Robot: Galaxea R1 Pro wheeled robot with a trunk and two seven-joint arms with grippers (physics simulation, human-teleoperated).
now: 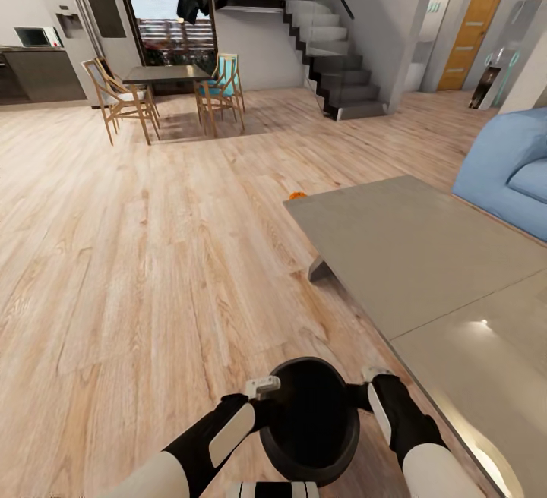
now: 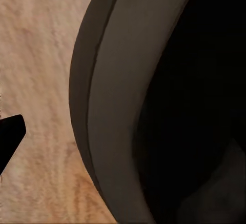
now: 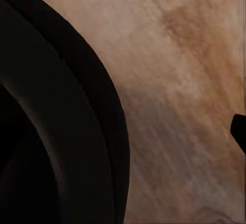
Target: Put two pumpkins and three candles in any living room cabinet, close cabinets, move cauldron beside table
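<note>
The black cauldron [image 1: 313, 426] sits low in front of me, between my two arms, close to the near corner of the grey coffee table [image 1: 425, 255]. My left gripper [image 1: 266, 389] is at its left rim and my right gripper [image 1: 372, 378] at its right rim. In the left wrist view one dark fingertip [image 2: 11, 131] stands clear of the cauldron's wall [image 2: 118, 106], with floor showing between them. The right wrist view shows the same gap between a fingertip [image 3: 239, 131] and the cauldron [image 3: 51, 131]. Both grippers look open. A small orange pumpkin [image 1: 297, 196] peeks out on the floor past the table's far corner.
A blue sofa [image 1: 509, 171] stands right of the table. A dining table with wooden chairs [image 1: 167, 92] is far ahead, with a staircase [image 1: 334, 65] behind it. Wide wooden floor [image 1: 137, 255] stretches to the left.
</note>
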